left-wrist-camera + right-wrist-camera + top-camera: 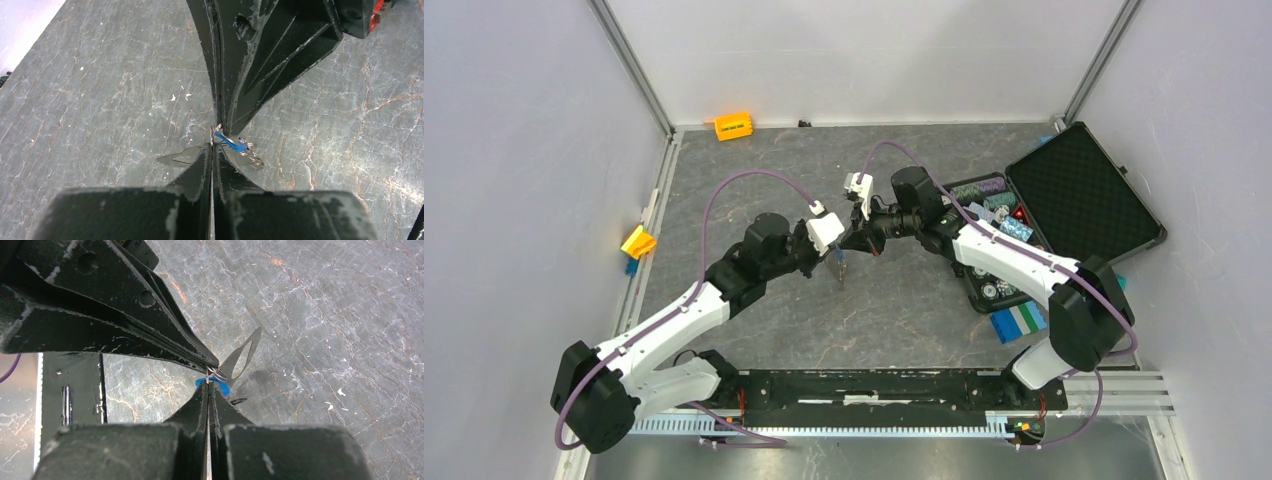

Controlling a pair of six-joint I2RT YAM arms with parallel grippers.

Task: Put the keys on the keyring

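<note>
While both arms meet tip to tip above the middle of the table [904, 300], the keyring [226, 365] sticks out flat from the pinched-shut left gripper [212, 147], held up in the air so a key can slide on. The blue-tagged key [232, 145] touches the ring. I think the right gripper [208, 387], squeezed tight too, holds it.

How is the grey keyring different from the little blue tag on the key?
The keyring is grey; the tag is bright blue. The keyring is much bigger than the tag. The keyring is flat with a long hole; the tag shows no hole here. Both sit where the left gripper and right gripper pinch tips together, above the table.
</note>
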